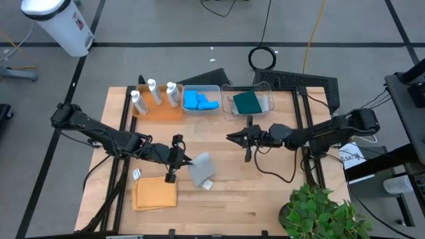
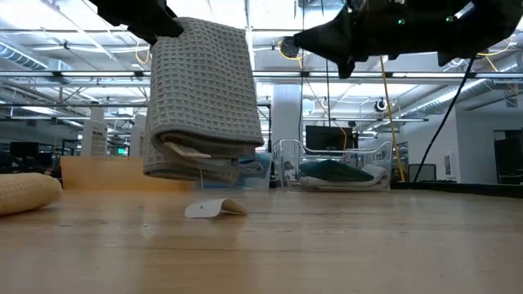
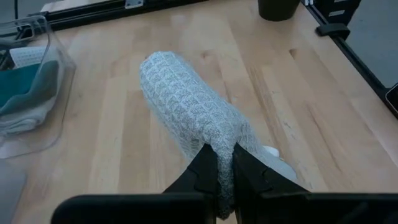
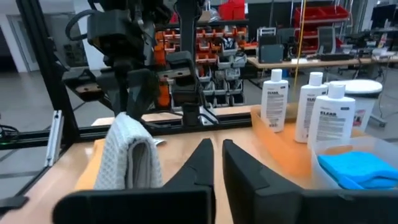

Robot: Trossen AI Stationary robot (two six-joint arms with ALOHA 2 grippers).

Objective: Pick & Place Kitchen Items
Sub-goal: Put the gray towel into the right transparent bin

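Grey folded cloth (image 1: 202,167) hangs clear of the table (image 1: 265,192), clamped by our left end effector (image 1: 180,158) at mid-table, right of the orange cloth (image 1: 155,193). Our right end effector (image 1: 231,138) hovers with fingers together, empty, near the clear bin (image 1: 249,101) with the dark green cloth (image 1: 248,101).

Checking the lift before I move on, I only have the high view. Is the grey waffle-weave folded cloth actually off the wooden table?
Observer: Yes. In the low view the grey waffle-weave folded cloth hangs clear of the wooden table, with its white tag resting on the wood.
Operator: Left grip solid?
Observer: The left gripper has its jaws shut on the cloth's edge.
Operator: Right arm?
Observer: The right gripper is shut and empty, facing the hanging cloth.
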